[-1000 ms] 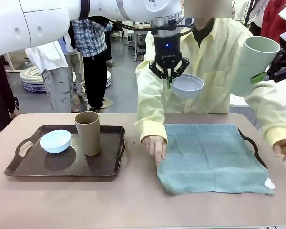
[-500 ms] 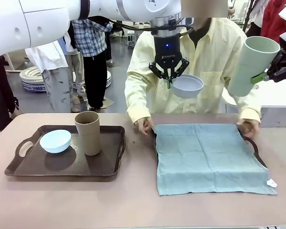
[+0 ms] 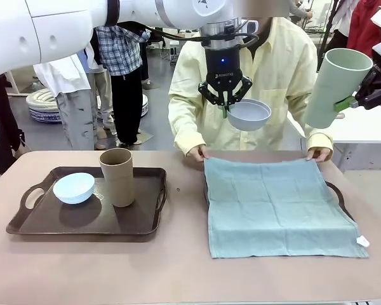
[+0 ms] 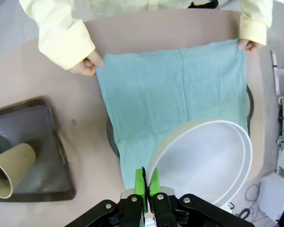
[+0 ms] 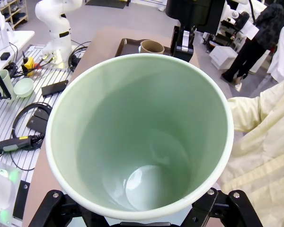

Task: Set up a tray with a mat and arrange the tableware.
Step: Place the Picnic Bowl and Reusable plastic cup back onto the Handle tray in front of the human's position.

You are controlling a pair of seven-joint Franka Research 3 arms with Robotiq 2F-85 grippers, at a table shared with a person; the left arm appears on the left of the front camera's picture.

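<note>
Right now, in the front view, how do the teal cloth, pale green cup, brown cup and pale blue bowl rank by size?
1. teal cloth
2. pale green cup; it is held aloft, maybe nearer the camera, so unsure
3. tan-brown cup
4. pale blue bowl, not far behind that cup

Bright, even light; wide-angle edge distortion

Left end effector (image 3: 225, 109) pinching, right end effector (image 3: 348, 102) gripping
</note>
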